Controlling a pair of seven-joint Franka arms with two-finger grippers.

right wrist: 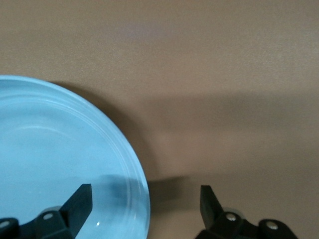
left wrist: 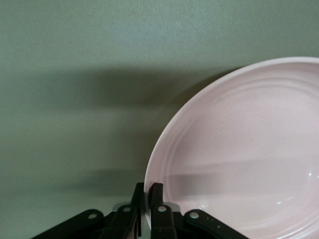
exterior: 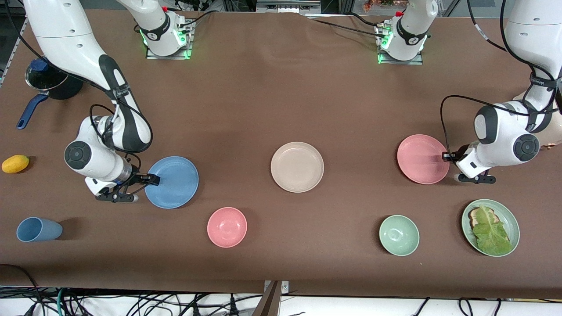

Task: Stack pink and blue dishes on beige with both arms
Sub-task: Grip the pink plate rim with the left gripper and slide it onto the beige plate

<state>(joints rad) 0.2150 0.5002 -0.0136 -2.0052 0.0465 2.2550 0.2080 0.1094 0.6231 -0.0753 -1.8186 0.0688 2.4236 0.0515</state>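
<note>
Black fingers of the left gripper (left wrist: 147,191) stand narrow, pinched on the rim of the pink plate (exterior: 423,159), which lies on the brown desk (exterior: 263,96) toward the left arm's end. The right gripper (right wrist: 145,196) is spread wide, one finger (right wrist: 79,198) over the blue plate (exterior: 172,181) and the other finger (right wrist: 208,199) outside its rim, over bare desk; it holds nothing. That blue plate lies toward the right arm's end. Between the two plates, well apart from both, sits the beige plate (exterior: 297,166), with nothing on it. Nearer the front camera than the pink plate lie a pale green plate with lettuce (exterior: 490,227) and a green bowl (exterior: 398,235). A pink bowl (exterior: 227,227) lies nearer the camera between the blue and beige plates. A blue cup (exterior: 38,229), a yellow fruit (exterior: 15,163) and a dark pot (exterior: 48,81) sit at the right arm's end.
</note>
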